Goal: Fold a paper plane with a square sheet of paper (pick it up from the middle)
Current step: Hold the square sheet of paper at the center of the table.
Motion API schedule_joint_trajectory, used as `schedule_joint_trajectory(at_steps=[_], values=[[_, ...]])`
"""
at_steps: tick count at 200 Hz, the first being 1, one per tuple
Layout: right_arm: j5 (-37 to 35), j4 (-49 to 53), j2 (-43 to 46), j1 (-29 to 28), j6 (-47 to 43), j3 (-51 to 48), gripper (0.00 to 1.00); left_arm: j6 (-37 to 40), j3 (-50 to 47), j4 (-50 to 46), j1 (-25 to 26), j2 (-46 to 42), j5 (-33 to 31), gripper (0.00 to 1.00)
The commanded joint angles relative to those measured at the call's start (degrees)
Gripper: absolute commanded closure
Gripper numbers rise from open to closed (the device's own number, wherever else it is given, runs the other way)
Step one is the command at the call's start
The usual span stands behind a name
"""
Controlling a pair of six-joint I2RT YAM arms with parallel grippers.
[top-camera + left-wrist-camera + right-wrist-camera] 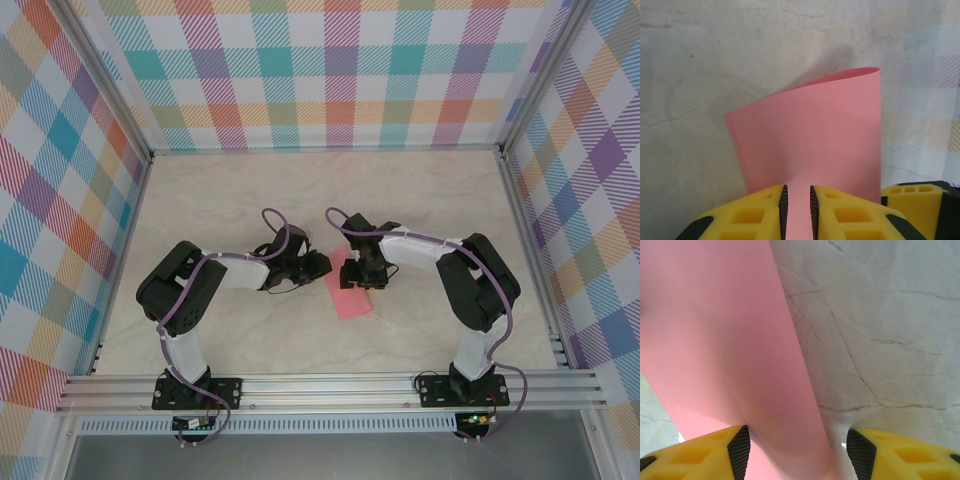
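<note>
The salmon-pink square sheet of paper [350, 297] lies mid-table between both arms, doubled over on itself. In the left wrist view the sheet [825, 130] curls up, its top edge rounded, and a ridge of it runs between the narrow jaws of my left gripper [797, 189], which is still closing on it. My left gripper [322, 266] meets the sheet from the left. My right gripper [363, 274] is down at the sheet's right edge, near its middle. In the right wrist view the sheet [715, 340] passes between the wide-apart fingers of the right gripper [797, 435], the left finger pressing down on it.
The pale marbled tabletop [330, 190] is bounded by plaid walls [320, 70] at the back and sides, with an aluminium rail [330, 385] along the near edge carrying both arm bases. The two grippers are close together at the sheet.
</note>
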State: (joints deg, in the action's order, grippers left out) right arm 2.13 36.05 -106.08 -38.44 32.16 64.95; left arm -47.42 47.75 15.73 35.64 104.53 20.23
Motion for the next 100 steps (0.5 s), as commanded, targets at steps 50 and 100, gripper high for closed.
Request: schedule_joint_trajectory(at_steps=[50, 100], values=[[4.24, -6.55, -4.61, -1.46, -2.14, -4.48, 0.41, 2.23, 0.55, -4.96, 1.10, -0.42, -1.93, 0.80], [2.83, -6.06, 4.89, -1.38, -0.56, -3.07, 0.38, 2.65, 0.99, -8.25, 1.10, 0.00, -3.30, 0.82]])
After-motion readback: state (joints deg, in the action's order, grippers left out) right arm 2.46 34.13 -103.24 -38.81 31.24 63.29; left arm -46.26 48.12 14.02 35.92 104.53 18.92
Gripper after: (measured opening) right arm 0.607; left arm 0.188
